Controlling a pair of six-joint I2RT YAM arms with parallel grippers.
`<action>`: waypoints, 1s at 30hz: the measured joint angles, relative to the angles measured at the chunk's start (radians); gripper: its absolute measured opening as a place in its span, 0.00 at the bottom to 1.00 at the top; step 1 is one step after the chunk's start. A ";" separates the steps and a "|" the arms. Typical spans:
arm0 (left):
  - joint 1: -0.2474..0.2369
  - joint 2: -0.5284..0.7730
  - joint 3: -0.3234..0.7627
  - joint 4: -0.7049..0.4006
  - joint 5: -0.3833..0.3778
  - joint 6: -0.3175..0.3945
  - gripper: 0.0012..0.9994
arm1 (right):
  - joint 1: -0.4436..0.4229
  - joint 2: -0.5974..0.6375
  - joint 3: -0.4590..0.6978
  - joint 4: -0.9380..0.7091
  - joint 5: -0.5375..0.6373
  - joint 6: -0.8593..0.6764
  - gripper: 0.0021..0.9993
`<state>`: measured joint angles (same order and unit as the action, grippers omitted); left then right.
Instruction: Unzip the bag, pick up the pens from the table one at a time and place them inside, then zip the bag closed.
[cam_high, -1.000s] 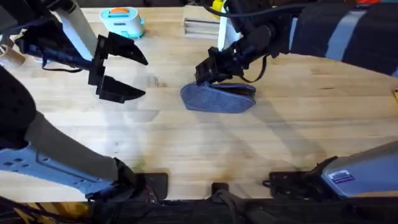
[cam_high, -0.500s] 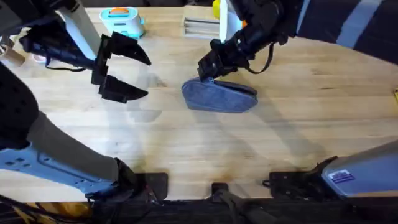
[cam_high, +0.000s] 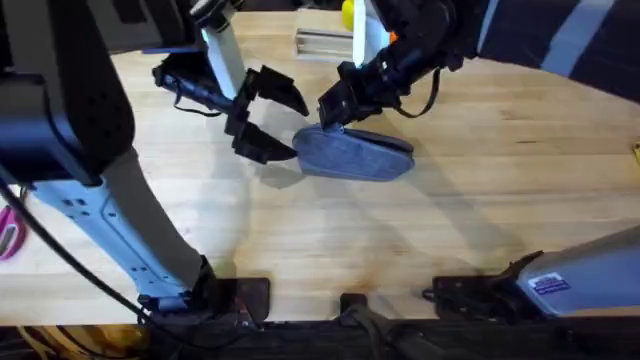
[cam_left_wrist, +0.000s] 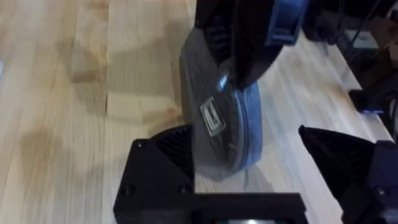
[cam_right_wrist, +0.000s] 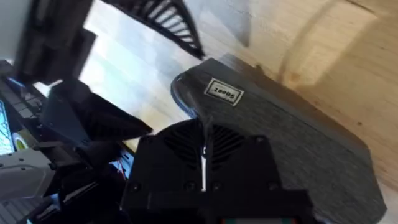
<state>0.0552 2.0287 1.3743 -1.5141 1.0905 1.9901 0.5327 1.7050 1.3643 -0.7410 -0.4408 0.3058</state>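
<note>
Two black grippers meet at one pouch near the middle of the overhead frame. At far left a pink-handled pair of scissors (cam_high: 8, 232) pokes in at the edge. Moving right, the left gripper (cam_high: 283, 124) sits just left of centre, its angular matte-plastic fingers spread wide apart, tips right beside the pouch's left end. The bag (cam_high: 353, 155) stands upright on the counter (cam_high: 500, 200), an oblong of blue-grey denim-like cloth with rounded ends; the counter is pale joined planks with clear grain. The right gripper (cam_high: 335, 108) comes down from upper right onto the bag's upper left end, fingers pressed together there; whether they pinch the zip pull I cannot tell.

The left wrist view adds a small pale rectangular label (cam_left_wrist: 212, 117) stitched on the cloth and the zip seam along the curved edge. The right wrist view shows the same label (cam_right_wrist: 222, 92) with printed characters, and the weave's fine grain.
</note>
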 joint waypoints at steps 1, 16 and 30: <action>-0.012 0.006 0.000 0.007 0.015 -0.001 0.99 | 0.000 0.000 0.000 0.000 0.000 0.000 0.03; -0.068 0.054 0.000 0.102 0.070 -0.165 0.50 | 0.000 0.000 0.000 0.000 0.000 0.000 0.03; -0.082 0.054 0.001 0.113 0.119 -0.177 0.04 | -0.071 0.000 0.008 -0.022 -0.034 0.000 0.03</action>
<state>-0.0271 2.0823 1.3754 -1.4014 1.2098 1.8130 0.4614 1.7050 1.3727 -0.7625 -0.4751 0.3061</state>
